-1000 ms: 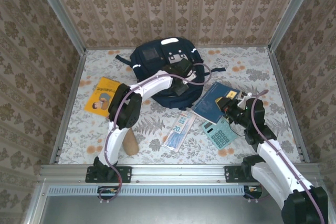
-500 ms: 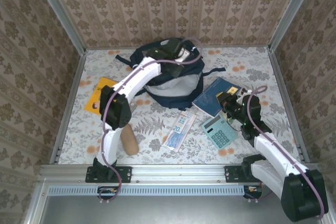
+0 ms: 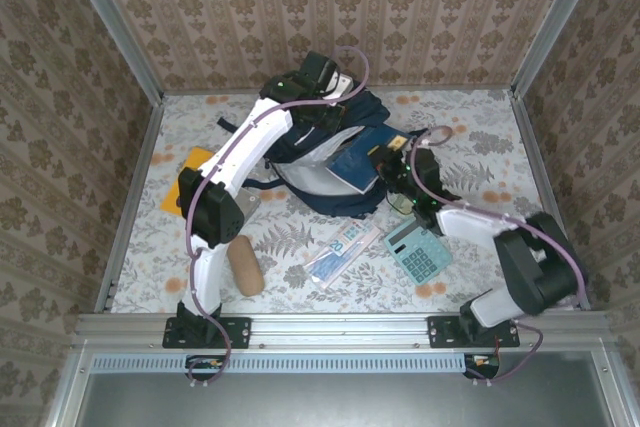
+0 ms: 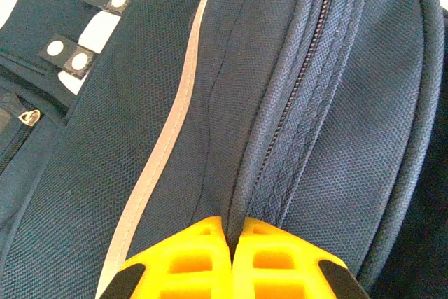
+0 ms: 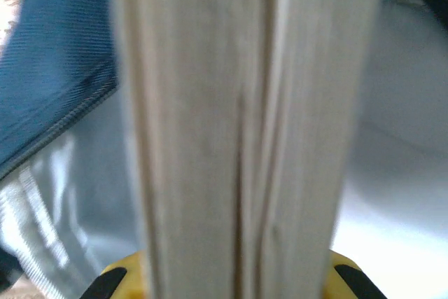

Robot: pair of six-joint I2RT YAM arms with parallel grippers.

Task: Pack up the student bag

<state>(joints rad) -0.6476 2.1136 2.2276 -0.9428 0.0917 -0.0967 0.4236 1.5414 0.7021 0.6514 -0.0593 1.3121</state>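
Two grips on: left gripper (image 4: 233, 232), fingers pressed together, pinches a fold of the student bag (image 4: 140, 138) beside its zip, mid-far edge of the table (image 3: 480, 127). Right gripper (image 3: 383, 161) clamps a blue book (image 3: 355, 159) over the bag's grey-lined mouth. Print on the packet (image 3: 343, 250): too small to read.

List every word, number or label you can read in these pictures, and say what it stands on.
Nothing is legible.
Blue print on the flat packet: too small to read.
Keys of the calculator: too small to read.
Cover of the blue book: no words can be made out.
On the backpack: no lettering seen.
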